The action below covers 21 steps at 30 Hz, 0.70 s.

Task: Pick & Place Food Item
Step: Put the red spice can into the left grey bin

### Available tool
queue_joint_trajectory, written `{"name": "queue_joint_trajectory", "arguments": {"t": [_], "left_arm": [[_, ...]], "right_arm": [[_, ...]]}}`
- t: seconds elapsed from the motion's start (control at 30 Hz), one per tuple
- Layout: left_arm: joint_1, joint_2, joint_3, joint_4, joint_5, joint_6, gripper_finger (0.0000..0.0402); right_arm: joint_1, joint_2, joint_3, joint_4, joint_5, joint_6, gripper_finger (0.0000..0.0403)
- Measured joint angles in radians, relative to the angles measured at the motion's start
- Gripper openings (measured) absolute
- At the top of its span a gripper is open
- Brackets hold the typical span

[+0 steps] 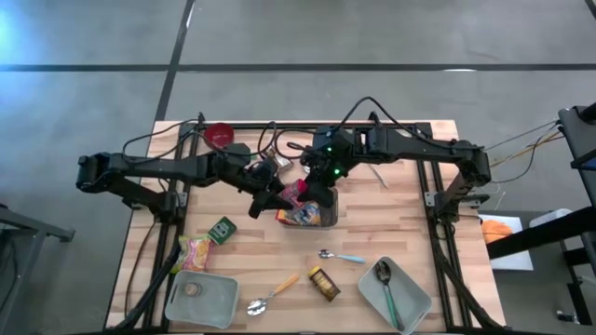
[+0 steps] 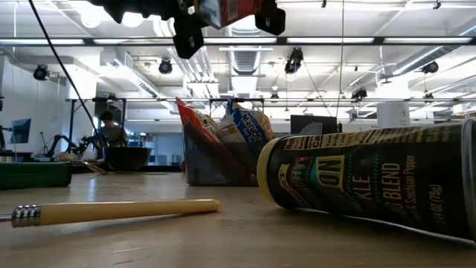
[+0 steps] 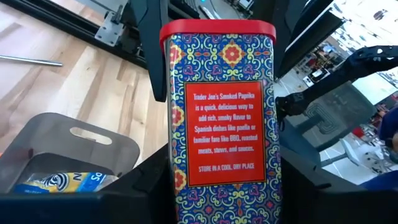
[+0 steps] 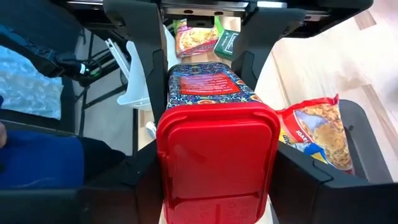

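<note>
smoked paprika tin | hanging mid-air over the grey bin near the table's middle | right gripper clamping its lid end, left gripper closing around its base | looks like a hand-off so it's getting lowered in with the snack bags

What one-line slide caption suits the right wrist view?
Right pincer grips a red-lidded, patterned smoked paprika tin at its lid end, beside a dark bin of snack bags.

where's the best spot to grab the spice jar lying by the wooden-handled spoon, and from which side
Grip the spice jar across its round body, mid-length, coming straight down from above. It lies on its side on bare table, label up, so fingers can straddle its short width; the wooden-handled spoon lies beside it, apart.
</note>
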Motion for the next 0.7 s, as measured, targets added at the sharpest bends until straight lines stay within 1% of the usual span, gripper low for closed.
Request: {"name": "queue_joint_trajectory", "arguments": {"t": [0.07,0.17,0.23,0.3,0.4,0.47,0.57,0.7], "left_arm": [[0.0,0.0,0.0,0.001,0.02,0.0,0.0196],[-0.001,0.0,0.0,0.0,0.021,-0.002,0.0196],[-0.001,0.0,-0.001,-0.002,0.019,-0.021,0.0196],[0.001,-0.003,-0.001,-0.003,0.014,-0.032,0.0196],[0.001,-0.018,-0.001,-0.002,0.012,-0.026,0.0196],[0.0,-0.032,-0.001,-0.003,0.005,-0.023,0.0196],[0.0,-0.055,-0.001,-0.003,-0.035,-0.018,0.0196],[0.001,-0.096,-0.001,0.031,-0.104,0.0,0.0196]], "right_arm": [[0.002,0.0,0.0,0.014,-0.013,-0.006,0.0249],[0.004,-0.003,0.001,0.016,-0.017,0.0,0.0292],[0.003,-0.005,0.001,0.016,-0.016,0.015,0.0312],[0.002,-0.011,0.001,0.016,-0.011,0.026,0.0326],[0.002,-0.032,0.001,0.03,0.008,0.049,0.0333],[0.003,-0.055,0.002,0.037,0.051,0.065,0.0334],[0.002,-0.096,0.002,0.046,0.141,0.078,0.0335],[0.007,-0.165,0.002,0.063,0.319,0.109,0.0336]]}}
